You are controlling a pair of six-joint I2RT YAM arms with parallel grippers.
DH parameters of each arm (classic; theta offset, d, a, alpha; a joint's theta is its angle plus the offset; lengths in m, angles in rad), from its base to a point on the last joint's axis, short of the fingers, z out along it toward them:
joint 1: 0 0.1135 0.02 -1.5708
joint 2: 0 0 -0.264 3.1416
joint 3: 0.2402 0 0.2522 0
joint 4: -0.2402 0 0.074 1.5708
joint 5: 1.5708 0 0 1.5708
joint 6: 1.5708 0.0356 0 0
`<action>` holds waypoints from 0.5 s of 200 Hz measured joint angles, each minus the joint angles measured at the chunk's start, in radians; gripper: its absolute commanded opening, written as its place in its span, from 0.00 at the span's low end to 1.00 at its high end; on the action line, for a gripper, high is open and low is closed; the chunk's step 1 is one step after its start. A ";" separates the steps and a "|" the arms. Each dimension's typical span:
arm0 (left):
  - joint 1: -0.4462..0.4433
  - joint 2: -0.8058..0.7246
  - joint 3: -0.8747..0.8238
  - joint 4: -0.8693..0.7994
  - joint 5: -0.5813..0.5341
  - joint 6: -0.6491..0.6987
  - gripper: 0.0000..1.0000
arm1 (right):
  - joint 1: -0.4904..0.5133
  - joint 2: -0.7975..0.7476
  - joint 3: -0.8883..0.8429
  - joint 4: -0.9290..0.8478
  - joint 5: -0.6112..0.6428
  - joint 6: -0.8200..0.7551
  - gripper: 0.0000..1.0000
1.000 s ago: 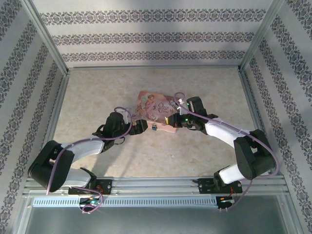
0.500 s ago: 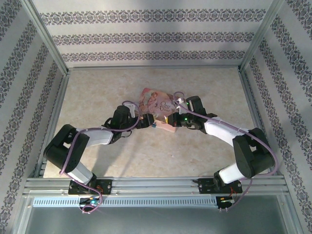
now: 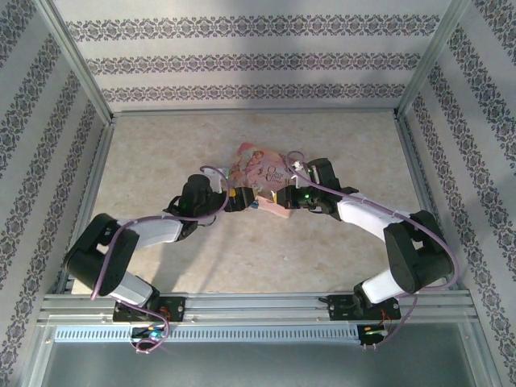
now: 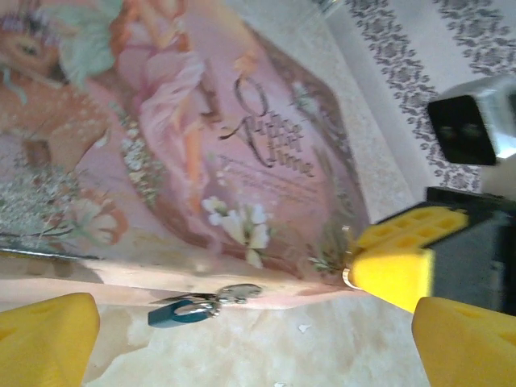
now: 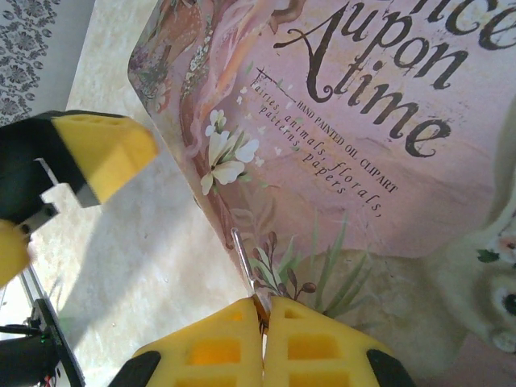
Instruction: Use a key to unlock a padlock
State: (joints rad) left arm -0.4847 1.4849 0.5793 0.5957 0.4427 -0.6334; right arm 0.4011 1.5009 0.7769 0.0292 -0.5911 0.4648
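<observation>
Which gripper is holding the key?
The right gripper, jaws shut on the thin key; the left gripper stands wide open, facing the padlock.

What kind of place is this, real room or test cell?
Probably a staged robot test cell: aluminium frame posts, wallpaper-patterned wall panels on three sides, and a marble-look tabletop boxed in by them.

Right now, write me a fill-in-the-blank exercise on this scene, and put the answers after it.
1. The right tool is ____ on the key.
2. The left tool is ____ and holds nothing.
3. The padlock hangs from the clasp on the front of the ____ box.
4. The padlock's coloured part is ____.

Missing words: shut; open; pink; blue.
</observation>
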 measured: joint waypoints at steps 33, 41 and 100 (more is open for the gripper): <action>-0.003 -0.019 -0.049 -0.004 0.027 0.073 0.91 | 0.000 0.000 0.000 0.000 0.001 0.000 0.00; -0.007 -0.015 -0.054 -0.010 0.034 0.090 0.88 | 0.000 0.000 0.000 0.000 0.002 0.000 0.00; -0.033 0.098 -0.033 -0.032 0.082 0.171 0.76 | 0.001 0.000 0.000 0.000 0.003 0.000 0.00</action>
State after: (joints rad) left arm -0.5175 1.5829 0.5461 0.5640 0.5247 -0.4629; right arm 0.4019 1.5009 0.7769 0.0292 -0.5877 0.4648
